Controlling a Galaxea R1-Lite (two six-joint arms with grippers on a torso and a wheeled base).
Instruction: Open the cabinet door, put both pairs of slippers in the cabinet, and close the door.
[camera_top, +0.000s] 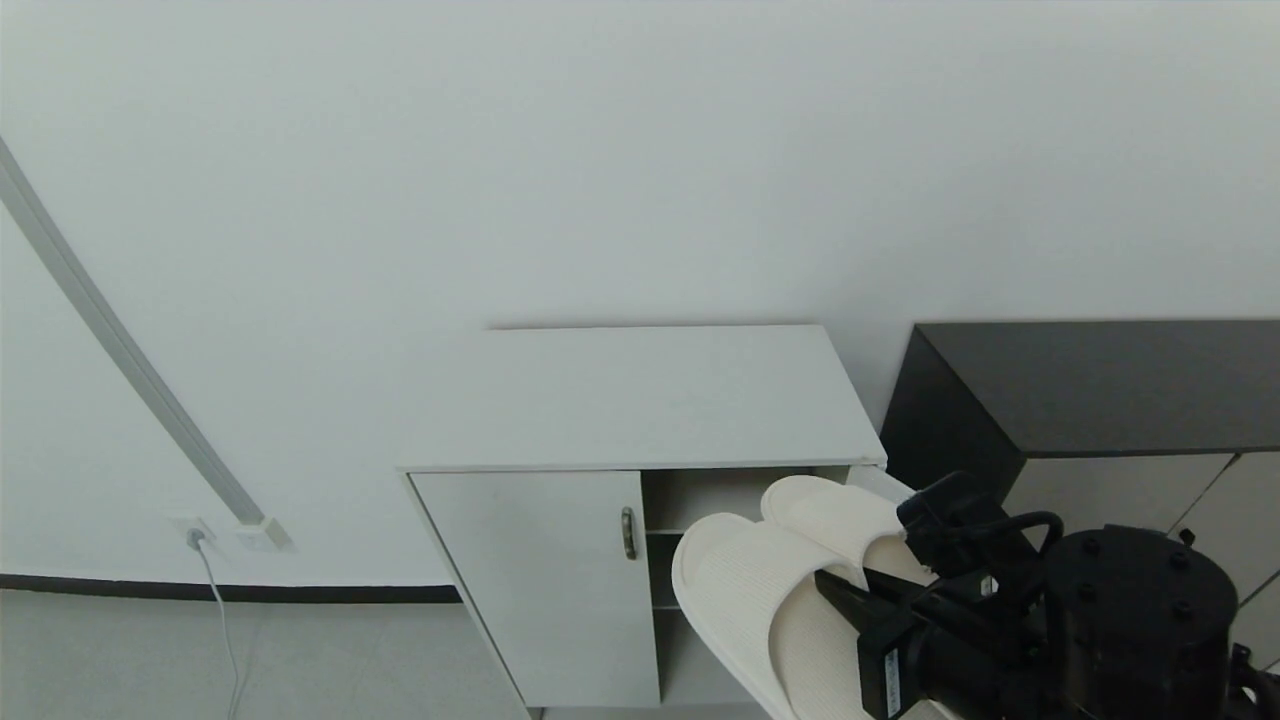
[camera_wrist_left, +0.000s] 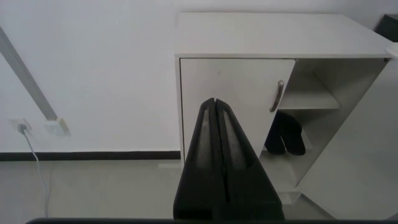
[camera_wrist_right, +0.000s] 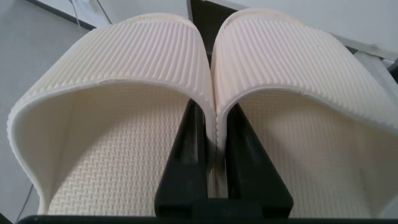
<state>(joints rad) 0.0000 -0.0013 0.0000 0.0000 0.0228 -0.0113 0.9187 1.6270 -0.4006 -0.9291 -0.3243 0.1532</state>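
L gripper (camera_wrist_left: 214, 107) pressed together, empty. Cabinet (camera_top: 640, 400): right half open, 1 dark pair (camera_wrist_left: 286, 134) inside. Cream slippers (camera_top: 760, 590) at 5 o'clock — R gripper (camera_wrist_right: 214, 143) pinching both inner walls. I'd feed them toes-first toward 11 o'clock, level, clear of the door (camera_top: 540, 580) edge.

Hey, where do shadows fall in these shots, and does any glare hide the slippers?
Head view: even light, no glare; the cabinet interior is shaded behind the white slippers. Left wrist view: the dark slippers sit in shelf shade, yet visible. Right wrist view: darkest where the right gripper pinches the pair.
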